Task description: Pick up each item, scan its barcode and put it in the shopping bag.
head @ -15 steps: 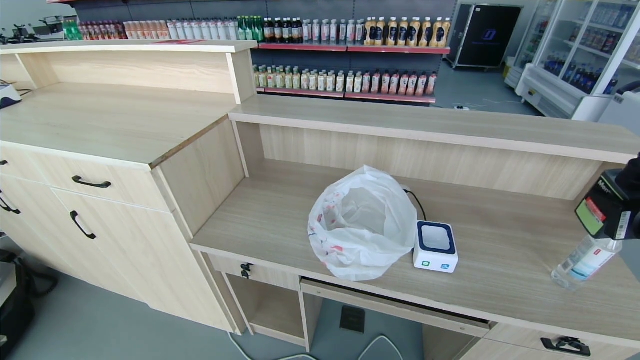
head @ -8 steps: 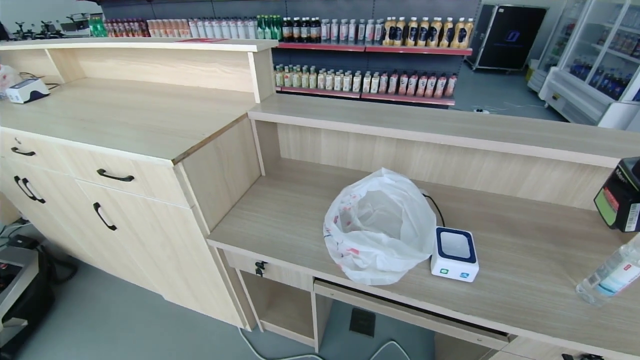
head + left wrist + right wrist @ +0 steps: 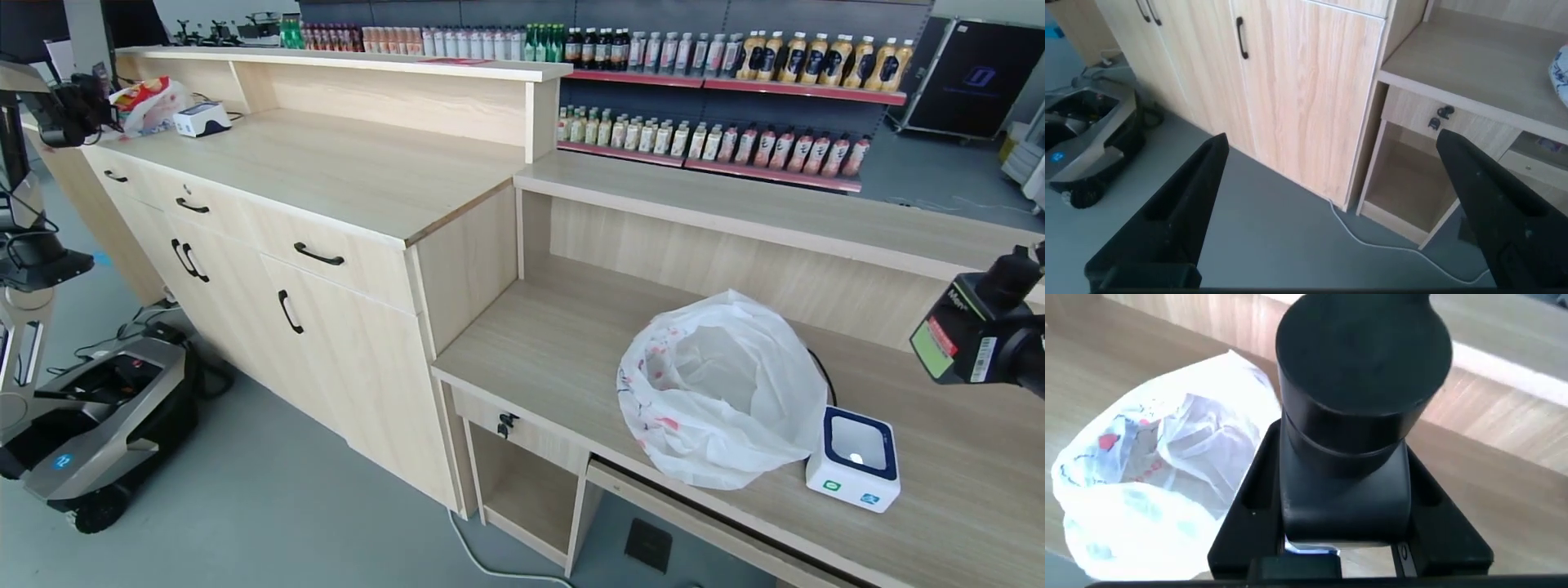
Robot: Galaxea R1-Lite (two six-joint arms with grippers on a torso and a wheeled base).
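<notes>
Big wooden counter (image 3: pixel 555 343) is carrying the open shopping bag (image 3: pixel 718 392), which is looking empty inside, so probably nothing is bagged yet. Right up against the bag the scanner (image 3: pixel 853 457) is sitting lit. The right gripper (image 3: pixel 1343 535) is clenching a black bottle (image 3: pixel 963 343) in the air over the counter, near the scanner; scan and bagging are still to do. The left gripper (image 3: pixel 1339 204) is hanging spread wide and empty over the floor (image 3: pixel 1290 229). Versus earlier, the head camera is swinging left, and the bottle is sitting nearer the scanner.
</notes>
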